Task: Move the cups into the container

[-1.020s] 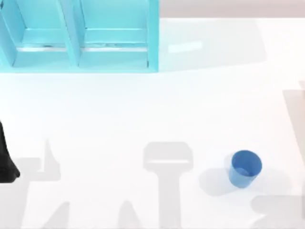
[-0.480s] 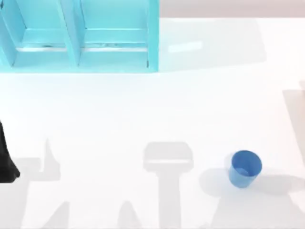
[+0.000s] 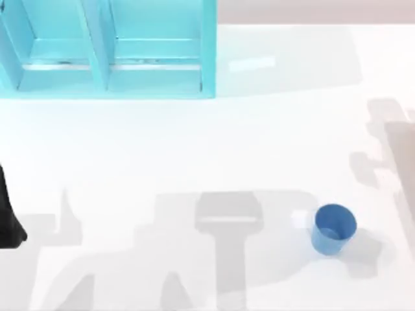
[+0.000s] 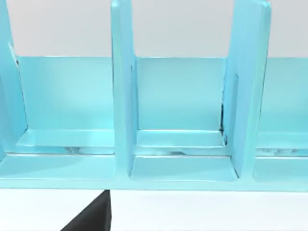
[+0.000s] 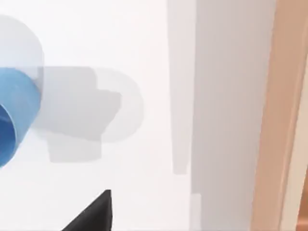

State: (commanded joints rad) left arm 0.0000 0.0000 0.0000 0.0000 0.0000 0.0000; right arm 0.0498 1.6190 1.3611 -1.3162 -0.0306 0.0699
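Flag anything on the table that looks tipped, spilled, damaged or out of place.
Nothing stands out. The plain blue cup stands upright on the white table, toward its right side, apart from the light-blue container at the far left, whose dividers look straight and intact. Nothing is spilled.

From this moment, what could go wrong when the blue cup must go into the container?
1. The blue cup stands upright and alone on the table's right side; a careless approach may knock it over.
2. The container sits far at the back left, so the carry is long.
3. Its dividers are narrow; the cup may strike one.
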